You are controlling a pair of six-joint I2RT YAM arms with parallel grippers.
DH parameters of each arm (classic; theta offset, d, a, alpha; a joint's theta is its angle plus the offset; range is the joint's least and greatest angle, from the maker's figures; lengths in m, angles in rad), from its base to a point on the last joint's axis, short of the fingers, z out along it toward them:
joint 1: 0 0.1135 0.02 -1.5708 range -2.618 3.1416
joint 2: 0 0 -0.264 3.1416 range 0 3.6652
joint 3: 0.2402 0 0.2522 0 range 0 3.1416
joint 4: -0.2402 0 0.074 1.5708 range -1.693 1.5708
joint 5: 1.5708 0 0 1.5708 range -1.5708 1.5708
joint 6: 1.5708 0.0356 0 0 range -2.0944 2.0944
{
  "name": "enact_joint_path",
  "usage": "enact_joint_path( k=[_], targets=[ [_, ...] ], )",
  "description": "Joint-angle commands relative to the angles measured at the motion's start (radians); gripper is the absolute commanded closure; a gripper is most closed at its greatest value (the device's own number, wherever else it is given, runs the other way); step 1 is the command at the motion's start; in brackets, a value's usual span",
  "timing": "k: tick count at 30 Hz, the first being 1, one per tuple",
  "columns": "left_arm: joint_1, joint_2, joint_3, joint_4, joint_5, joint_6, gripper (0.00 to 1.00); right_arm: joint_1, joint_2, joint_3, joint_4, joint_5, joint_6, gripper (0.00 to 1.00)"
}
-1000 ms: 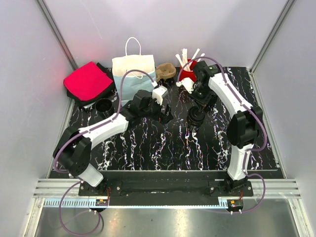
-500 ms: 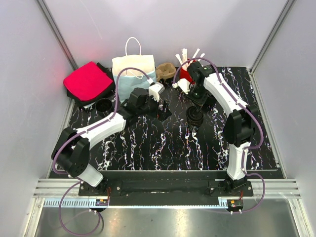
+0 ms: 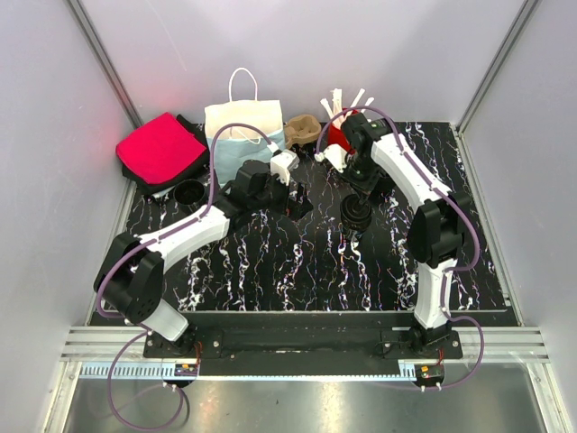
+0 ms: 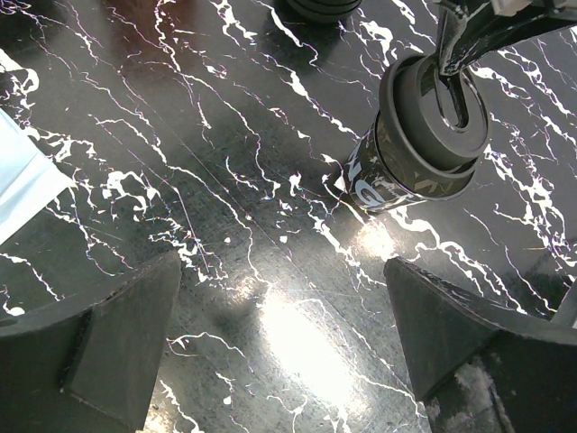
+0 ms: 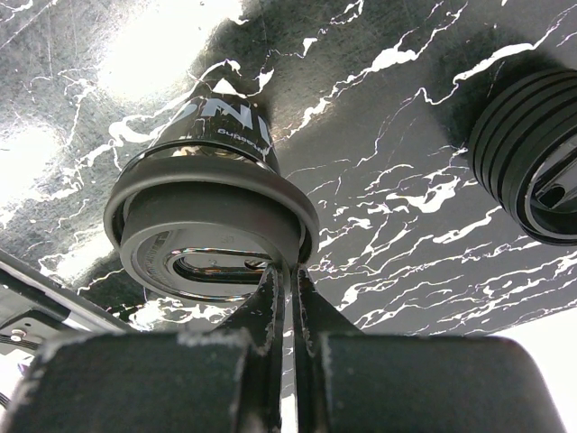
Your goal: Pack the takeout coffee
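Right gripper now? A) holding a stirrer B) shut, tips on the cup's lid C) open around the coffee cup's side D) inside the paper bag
B: the right gripper has its fingers pressed together, with the tips resting on the lid of the coffee cup.

The black marbled worktop (image 3: 297, 262) carries a white bag (image 3: 239, 126) at its back edge. Left of the bag lies a red pouch (image 3: 160, 147), with a lidless cup (image 3: 189, 191) nearer the arms. Right of the bag sit a brown tray (image 3: 302, 129), a red cup (image 3: 339, 135), the coffee (image 4: 424, 135) and stacked lids (image 5: 532, 171).
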Motion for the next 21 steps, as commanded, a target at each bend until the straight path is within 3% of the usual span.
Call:
enact_joint_path(
  k=[1, 21],
  targets=[
    [0.004, -0.020, 0.004, 0.064, 0.023, -0.008, 0.01, 0.011, 0.003, -0.006, -0.255, 0.019, -0.012, 0.99],
    [0.005, -0.017, 0.006, 0.064, 0.030, -0.016, 0.01, 0.022, 0.011, -0.050, -0.243, 0.030, 0.002, 0.98]
  ],
)
